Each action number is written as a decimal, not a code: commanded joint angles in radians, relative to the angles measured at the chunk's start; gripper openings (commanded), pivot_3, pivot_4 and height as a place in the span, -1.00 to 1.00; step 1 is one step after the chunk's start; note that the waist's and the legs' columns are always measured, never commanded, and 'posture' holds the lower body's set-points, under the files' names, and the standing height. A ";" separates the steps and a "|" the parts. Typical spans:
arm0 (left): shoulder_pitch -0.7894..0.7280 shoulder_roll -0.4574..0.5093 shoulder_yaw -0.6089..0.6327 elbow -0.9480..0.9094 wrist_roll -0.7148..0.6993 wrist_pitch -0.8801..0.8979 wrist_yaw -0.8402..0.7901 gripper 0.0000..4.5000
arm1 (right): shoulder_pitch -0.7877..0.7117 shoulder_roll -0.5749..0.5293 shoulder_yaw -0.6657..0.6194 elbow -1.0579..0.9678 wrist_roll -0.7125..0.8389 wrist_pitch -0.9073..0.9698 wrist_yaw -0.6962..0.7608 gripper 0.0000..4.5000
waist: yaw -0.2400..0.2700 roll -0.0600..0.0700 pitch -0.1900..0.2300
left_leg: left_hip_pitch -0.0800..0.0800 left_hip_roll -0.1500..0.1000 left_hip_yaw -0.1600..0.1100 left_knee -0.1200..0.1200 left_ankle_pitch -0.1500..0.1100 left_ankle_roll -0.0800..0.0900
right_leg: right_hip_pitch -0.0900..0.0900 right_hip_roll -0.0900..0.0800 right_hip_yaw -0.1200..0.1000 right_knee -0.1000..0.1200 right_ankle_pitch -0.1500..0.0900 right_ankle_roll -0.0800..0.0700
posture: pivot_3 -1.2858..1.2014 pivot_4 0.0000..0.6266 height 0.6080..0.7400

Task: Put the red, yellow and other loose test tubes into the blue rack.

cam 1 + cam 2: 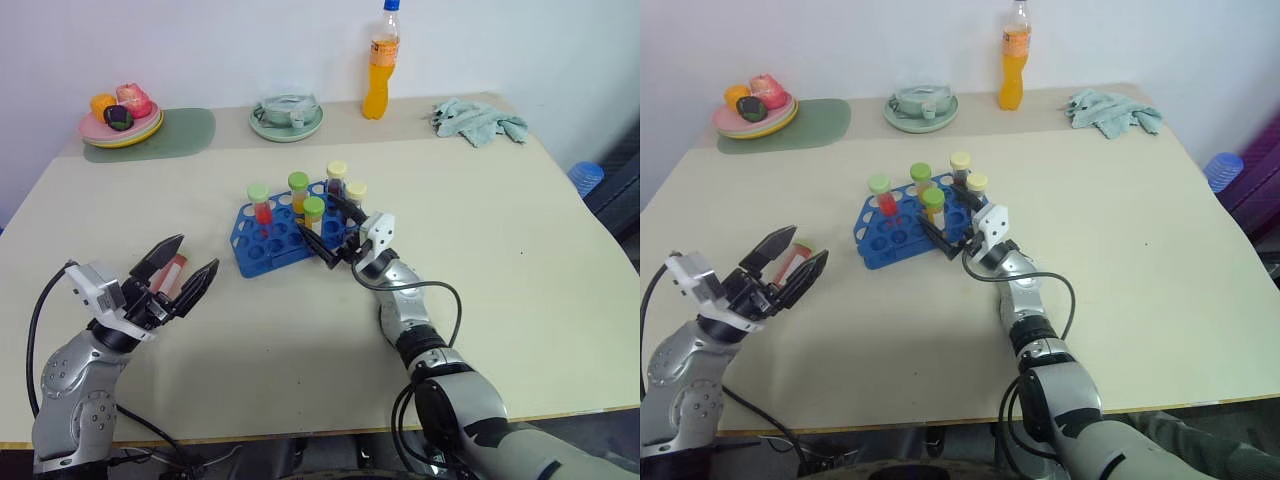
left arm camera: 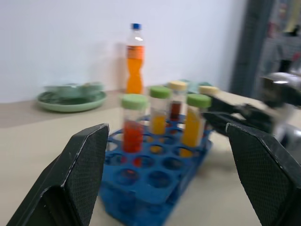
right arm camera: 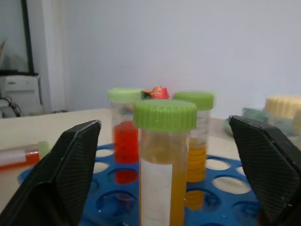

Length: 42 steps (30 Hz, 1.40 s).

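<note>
Over by the table's (image 1: 560, 300) left edge, near the front corner, the left gripper (image 1: 178, 277) hovers with its black fingers spread wide and nothing between them. Right beneath it lies a loose red tube (image 1: 175, 272), flat on the tabletop and not yet lifted; the right wrist view catches it too, lying on its side. That looks like the one job left. Moving across to the middle of the table, the blue rack (image 1: 262, 250) stands with five tubes upright in its holes: a red tube with a green cap (image 1: 260, 204) at its left end, two yellow ones with green caps (image 1: 298, 192) beside it, then a dark brown one with a cream cap (image 1: 336, 181) and another cream-capped tube (image 1: 355, 196) toward the rack's right end. Just at that right end, the right gripper (image 1: 329, 232) sits with its jaws released and wide, straddling the nearest green-capped yellow tube (image 3: 164, 174), which stands in its hole on its own. So most tubes are racked, and I'd judge the work nearly done.
</note>
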<state>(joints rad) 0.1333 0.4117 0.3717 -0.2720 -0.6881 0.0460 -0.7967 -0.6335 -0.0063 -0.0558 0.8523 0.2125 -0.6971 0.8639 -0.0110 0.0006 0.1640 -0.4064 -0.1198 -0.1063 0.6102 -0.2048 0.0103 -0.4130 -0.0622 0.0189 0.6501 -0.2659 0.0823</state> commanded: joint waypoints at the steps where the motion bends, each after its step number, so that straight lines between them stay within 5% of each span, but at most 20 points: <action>1: -0.007 0.008 0.042 -0.052 -0.004 0.032 0.093 0.82 | 0.057 -0.057 0.023 -0.190 0.034 0.093 0.038 0.98 | -0.001 0.000 0.000 | 0.000 0.000 0.000 0.000 0.000 0.000 | 0.000 0.000 0.000 0.000 0.000 0.000 | 0.03 -0.52 1.00; 8: -0.024 0.015 0.065 -0.161 0.124 0.167 0.420 0.82 | 0.230 -0.243 0.081 -0.625 0.125 0.409 0.129 0.98 | 0.001 0.000 0.000 | -0.001 0.000 0.000 0.000 0.000 0.000 | 0.002 0.000 0.000 0.000 -0.001 0.000 | 0.03 -0.52 1.00; 12: -0.049 0.050 0.079 -0.237 0.052 0.332 0.517 0.82 | 0.282 -0.407 0.083 -0.808 0.186 0.582 0.216 0.98 | 0.004 -0.001 0.001 | -0.002 0.000 0.000 0.000 0.000 0.000 | 0.003 0.000 0.000 -0.001 -0.002 -0.002 | 0.03 -0.52 1.00; 19: -0.247 0.226 0.171 -0.256 -0.205 1.065 0.879 0.82 | 0.281 -0.621 0.038 -0.965 0.258 0.766 0.288 0.98 | 0.016 -0.004 0.003 | -0.002 0.001 0.000 0.001 -0.001 0.001 | 0.003 0.000 -0.001 -0.002 -0.002 0.000 | 0.03 -0.52 1.00; 25: -0.540 0.346 0.217 -0.059 -0.364 1.528 0.930 0.82 | 0.253 -0.640 0.025 -0.975 0.248 0.762 0.277 0.98 | 0.024 -0.011 0.008 | -0.003 0.001 -0.001 0.002 0.000 0.001 | 0.004 0.000 -0.003 -0.003 -0.001 0.003 | 0.03 -0.52 1.00; 30: -0.677 0.503 0.048 0.187 -0.518 1.568 1.021 0.82 | 0.244 -0.624 0.027 -0.967 0.240 0.748 0.259 0.98 | 0.023 -0.014 0.009 | -0.003 0.001 -0.002 0.002 -0.001 -0.001 | 0.003 0.000 -0.003 -0.002 0.000 0.003 | 0.03 -0.52 1.00; 42: -0.928 0.497 -0.190 0.547 -0.582 1.568 1.211 0.82 | 0.259 -0.617 0.037 -1.062 0.242 0.807 0.186 0.98 | 0.024 -0.014 0.010 | -0.003 0.001 -0.002 0.002 -0.001 -0.002 | 0.003 0.000 -0.003 -0.002 0.000 0.003 | 0.03 -0.52 1.00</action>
<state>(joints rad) -0.7648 0.8970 0.1963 0.2439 -1.2678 1.6062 0.3972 -0.3687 -0.6257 -0.0061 -0.1622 0.4453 0.1026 1.0664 0.0132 -0.0134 0.1735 -0.4096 -0.1188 -0.1080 0.6119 -0.2056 0.0086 -0.4109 -0.0623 0.0160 0.6483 -0.2659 0.0854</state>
